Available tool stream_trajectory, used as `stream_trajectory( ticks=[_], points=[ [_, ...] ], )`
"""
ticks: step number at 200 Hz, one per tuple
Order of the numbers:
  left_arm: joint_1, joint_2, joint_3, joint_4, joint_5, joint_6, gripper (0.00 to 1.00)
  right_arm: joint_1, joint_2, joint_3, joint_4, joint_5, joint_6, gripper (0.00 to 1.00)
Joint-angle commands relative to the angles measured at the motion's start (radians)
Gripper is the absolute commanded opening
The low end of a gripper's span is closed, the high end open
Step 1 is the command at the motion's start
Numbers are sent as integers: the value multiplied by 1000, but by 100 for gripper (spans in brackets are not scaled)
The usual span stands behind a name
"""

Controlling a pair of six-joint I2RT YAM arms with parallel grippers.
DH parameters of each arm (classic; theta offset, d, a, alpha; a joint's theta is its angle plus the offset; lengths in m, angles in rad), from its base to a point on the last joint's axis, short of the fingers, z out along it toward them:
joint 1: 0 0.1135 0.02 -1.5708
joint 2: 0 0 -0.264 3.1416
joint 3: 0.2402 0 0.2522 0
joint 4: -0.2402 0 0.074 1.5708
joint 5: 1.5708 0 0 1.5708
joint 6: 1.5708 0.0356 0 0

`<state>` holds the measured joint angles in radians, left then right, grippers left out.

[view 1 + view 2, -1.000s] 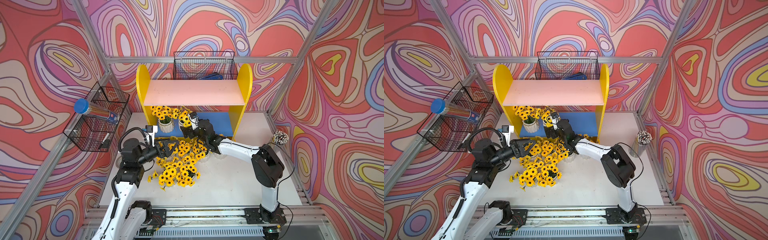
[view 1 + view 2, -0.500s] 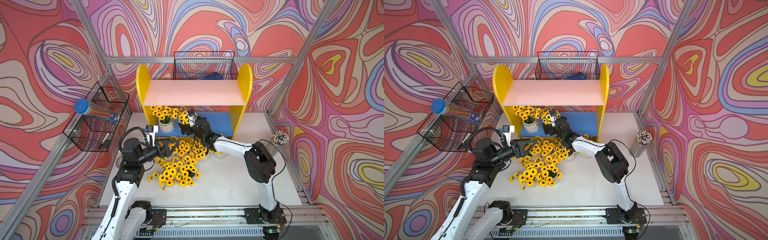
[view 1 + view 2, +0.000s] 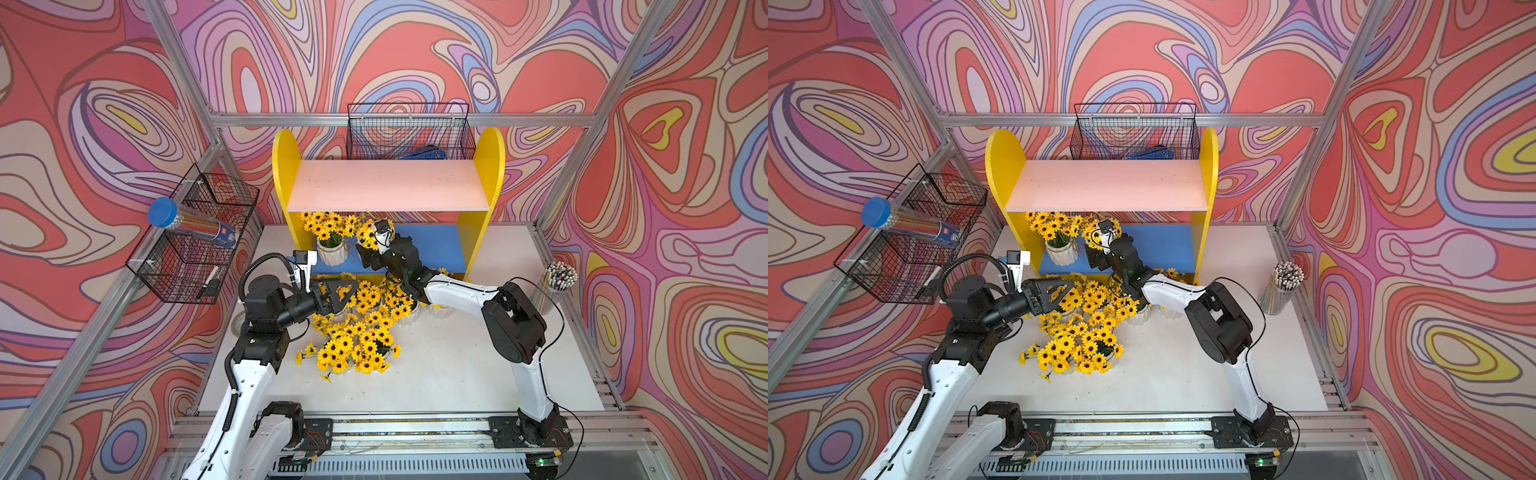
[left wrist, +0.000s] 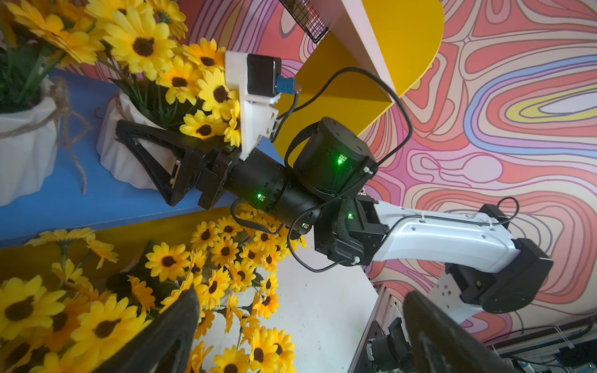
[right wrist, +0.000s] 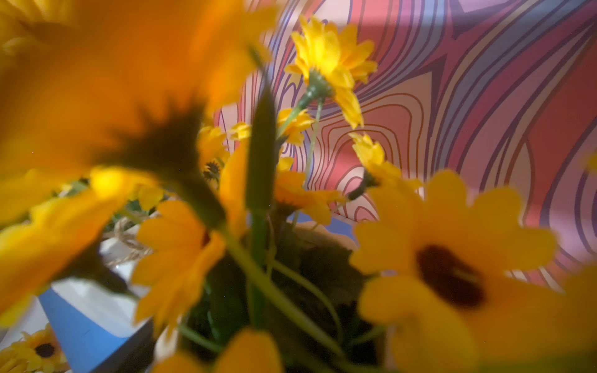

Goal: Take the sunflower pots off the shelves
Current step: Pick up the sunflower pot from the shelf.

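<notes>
The left wrist view showed the right gripper (image 4: 129, 135) beside a sunflower pot (image 4: 109, 151) on the blue board (image 4: 64, 200). Far finger hidden, grip undetermined. Left gripper (image 4: 300, 339) jaws stood apart. Blurred blooms (image 5: 452, 274) filled the right wrist view.

Sunflower pots (image 3: 357, 332) crowd the centre of the table (image 3: 457, 374) in both top views, with bare surface at lower right; on the shelves (image 3: 492, 166) two pots and the right gripper (image 3: 366, 254) block the left half of the blue lower board (image 3: 436, 249), its right half open, pink upper board (image 3: 386, 187) bare
</notes>
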<state>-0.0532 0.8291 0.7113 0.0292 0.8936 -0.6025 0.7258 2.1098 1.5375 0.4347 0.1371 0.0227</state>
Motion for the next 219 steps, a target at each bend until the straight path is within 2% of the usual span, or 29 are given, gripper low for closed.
stream_trajectory(
  ticks=[1,30,59,131,219],
  points=[
    [-3,-2,10,9,14,9,100,-6,2,-21,75,-19,-20,57],
    [-2,-2,12,6,12,12,100,-6,-16,-41,91,-40,-27,34],
    [-3,-2,11,4,12,14,100,-6,-35,-68,111,-45,-35,0],
    [-3,-4,9,13,14,13,100,-5,-110,-94,125,-44,-48,0],
    [-14,33,14,24,10,10,99,-5,-210,-213,211,6,-50,0]
  ],
)
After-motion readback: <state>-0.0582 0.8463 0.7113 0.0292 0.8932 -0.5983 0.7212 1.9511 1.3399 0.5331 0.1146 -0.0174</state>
